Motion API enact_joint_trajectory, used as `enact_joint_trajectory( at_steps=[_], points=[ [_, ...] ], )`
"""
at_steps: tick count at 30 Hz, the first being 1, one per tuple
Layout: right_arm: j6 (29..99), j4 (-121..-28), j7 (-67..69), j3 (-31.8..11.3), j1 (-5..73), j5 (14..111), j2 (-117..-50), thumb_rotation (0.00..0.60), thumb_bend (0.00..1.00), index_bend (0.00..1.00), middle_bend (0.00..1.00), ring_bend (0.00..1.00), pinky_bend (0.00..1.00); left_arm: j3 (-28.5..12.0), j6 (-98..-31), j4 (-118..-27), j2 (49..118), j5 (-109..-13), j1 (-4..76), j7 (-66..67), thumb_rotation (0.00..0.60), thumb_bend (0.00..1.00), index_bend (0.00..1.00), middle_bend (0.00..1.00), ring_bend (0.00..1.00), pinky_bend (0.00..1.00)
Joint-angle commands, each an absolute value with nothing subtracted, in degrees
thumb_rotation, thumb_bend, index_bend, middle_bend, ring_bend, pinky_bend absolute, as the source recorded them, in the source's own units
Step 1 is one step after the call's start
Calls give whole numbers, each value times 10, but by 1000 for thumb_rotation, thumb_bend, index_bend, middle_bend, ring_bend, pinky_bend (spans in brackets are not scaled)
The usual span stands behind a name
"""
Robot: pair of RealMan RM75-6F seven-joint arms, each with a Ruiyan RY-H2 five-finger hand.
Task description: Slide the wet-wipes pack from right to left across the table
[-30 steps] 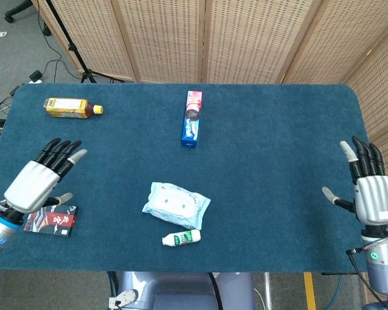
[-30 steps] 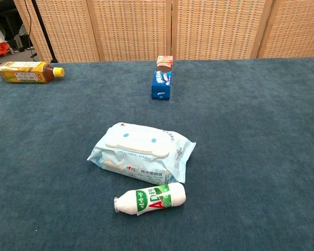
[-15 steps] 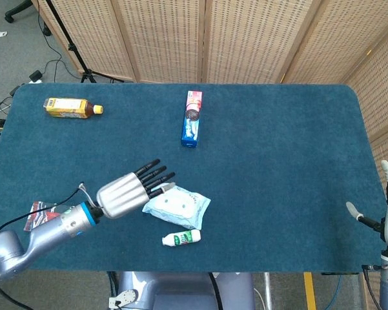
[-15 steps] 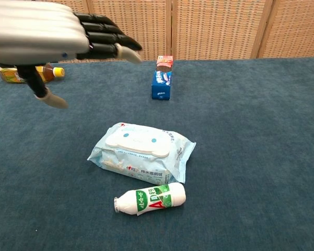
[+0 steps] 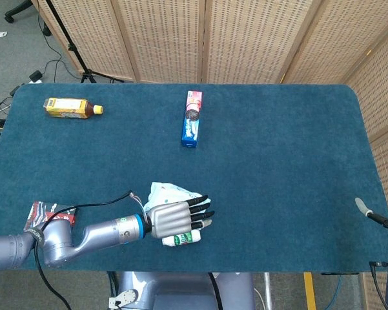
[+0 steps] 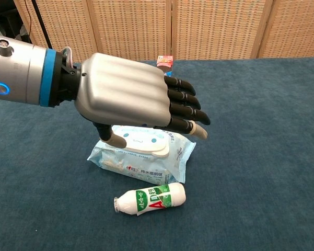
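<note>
Left hand (image 6: 128, 91) flat, palm-down over wet-wipes pack (image 6: 146, 157), fingers (image 6: 185, 107) extended together; contact unclear.

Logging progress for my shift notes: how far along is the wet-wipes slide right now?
Done: the left hand has reached the wet-wipes pack, its fingers extended past the pack's right edge. In hand: it is over the pack; whether it presses on it, I cannot tell. Left: the whole slide leftward; the pack sits mid-table beside the small white bottle. The right hand idles at the table's right edge.

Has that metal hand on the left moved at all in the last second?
Yes. The left hand has swung in from the table's left edge, by the red packet, and now hovers over the wet-wipes pack.
</note>
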State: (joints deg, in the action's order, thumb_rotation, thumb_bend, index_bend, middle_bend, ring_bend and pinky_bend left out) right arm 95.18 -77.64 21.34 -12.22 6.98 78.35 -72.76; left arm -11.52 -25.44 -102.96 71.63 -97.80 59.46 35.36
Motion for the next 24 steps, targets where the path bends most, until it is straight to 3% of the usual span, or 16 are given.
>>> enact_joint_trajectory(
  at_steps=[1,6,11,19,24],
  points=[
    [948,-775,218,-126,69,781,-726,600,32,19,0,0,0,-110,-248,-1022,730,-964,602,353,600,535,43,0,0,0],
    [942,-777,222,-129,67,782,-725,600,29,19,0,0,0,-108,-254,-1003,752,-920,605,353,600,791,43,0,0,0],
    [941,-780,221,-131,65,786,-724,600,30,19,0,0,0,-94,-259,-993,770,-912,610,363,600,972,43,0,0,0],
    [933,-782,221,-134,64,788,-723,600,17,19,0,0,0,-73,-264,-954,824,-919,633,351,600,1000,58,0,0,16],
    [927,-782,222,-136,64,787,-723,600,2,19,0,0,0,-64,-269,-926,842,-928,646,343,600,1000,137,0,0,22]
  ],
)
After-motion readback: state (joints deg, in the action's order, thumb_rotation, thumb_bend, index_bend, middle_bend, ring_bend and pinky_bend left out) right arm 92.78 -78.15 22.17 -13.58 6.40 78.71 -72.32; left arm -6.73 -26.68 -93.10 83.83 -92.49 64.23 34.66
